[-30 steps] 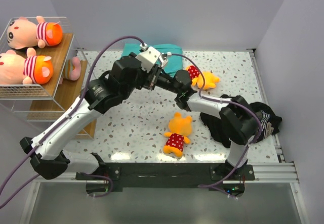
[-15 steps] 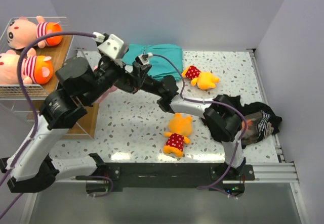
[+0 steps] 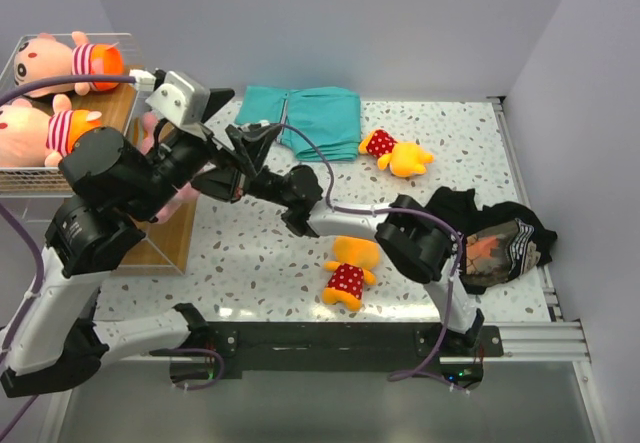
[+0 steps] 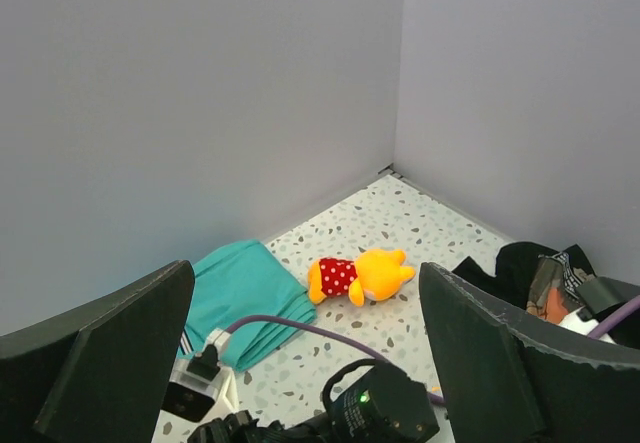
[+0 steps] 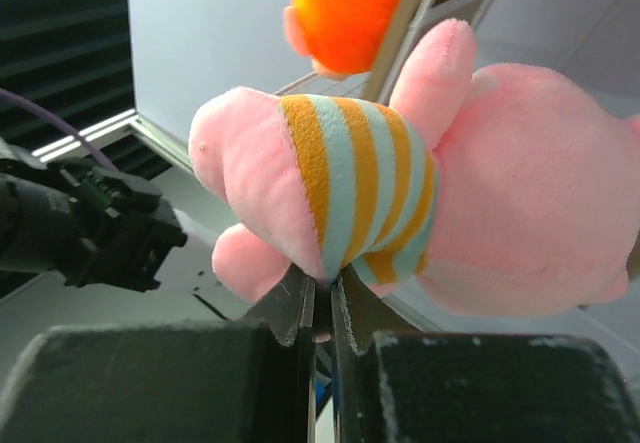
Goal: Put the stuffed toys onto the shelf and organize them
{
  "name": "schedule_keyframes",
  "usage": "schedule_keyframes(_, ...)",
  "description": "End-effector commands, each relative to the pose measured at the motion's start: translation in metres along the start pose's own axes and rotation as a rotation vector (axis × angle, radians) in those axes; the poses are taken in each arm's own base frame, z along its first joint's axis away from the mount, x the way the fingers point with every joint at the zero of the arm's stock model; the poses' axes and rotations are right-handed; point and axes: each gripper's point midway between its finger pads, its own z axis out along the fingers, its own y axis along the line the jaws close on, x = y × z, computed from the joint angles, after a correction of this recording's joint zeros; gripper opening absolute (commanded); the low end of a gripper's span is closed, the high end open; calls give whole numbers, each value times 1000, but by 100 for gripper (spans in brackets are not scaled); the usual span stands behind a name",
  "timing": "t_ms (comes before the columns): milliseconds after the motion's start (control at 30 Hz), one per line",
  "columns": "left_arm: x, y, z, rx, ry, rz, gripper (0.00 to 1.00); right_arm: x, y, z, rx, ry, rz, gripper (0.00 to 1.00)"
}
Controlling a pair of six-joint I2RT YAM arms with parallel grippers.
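Observation:
My right gripper (image 5: pixel 322 293) is shut on the striped shirt of a pink stuffed toy (image 5: pixel 400 203), held up close to the shelf's white wire (image 5: pixel 420 8). In the top view that toy (image 3: pixel 182 200) is mostly hidden behind my left arm. My left gripper (image 3: pixel 232 113) is wide open and holds nothing, just above the right wrist. Two pink toys (image 3: pixel 60 63) (image 3: pixel 50 133) lie on the shelf's (image 3: pixel 165 243) upper tier. Two orange toys in red dotted dresses lie on the table, one at the back (image 3: pixel 398 153) (image 4: pixel 360 275) and one near the front (image 3: pixel 350 268).
A folded teal cloth (image 3: pixel 315 118) (image 4: pixel 240 288) lies at the back of the table. A black garment (image 3: pixel 500 238) (image 4: pixel 530 263) is bunched at the right edge. Both arms cross over the left half of the table next to the shelf.
My left gripper has opened and that arm has swung back left toward the shelf. The right arm has reached left across the table, still shut on the pink toy.

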Motion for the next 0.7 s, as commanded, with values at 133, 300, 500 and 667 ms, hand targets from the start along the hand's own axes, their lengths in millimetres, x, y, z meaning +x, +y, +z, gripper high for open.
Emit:
schedule_keyframes(133,-21,2,-14,-1,-68,-23,100,-4,75,5,-356,-67,-168,0)
schedule_keyframes(300,-24,3,-19,-2,-86,-27,100,-5,84,8,-379,-74,-180,0)
schedule_keyframes(500,-26,3,-19,1,-91,-26,100,-7,98,13,-415,-93,-186,0)
schedule_keyframes(667,-29,3,-20,2,-95,-27,100,-2,86,18,-419,-95,-101,0)
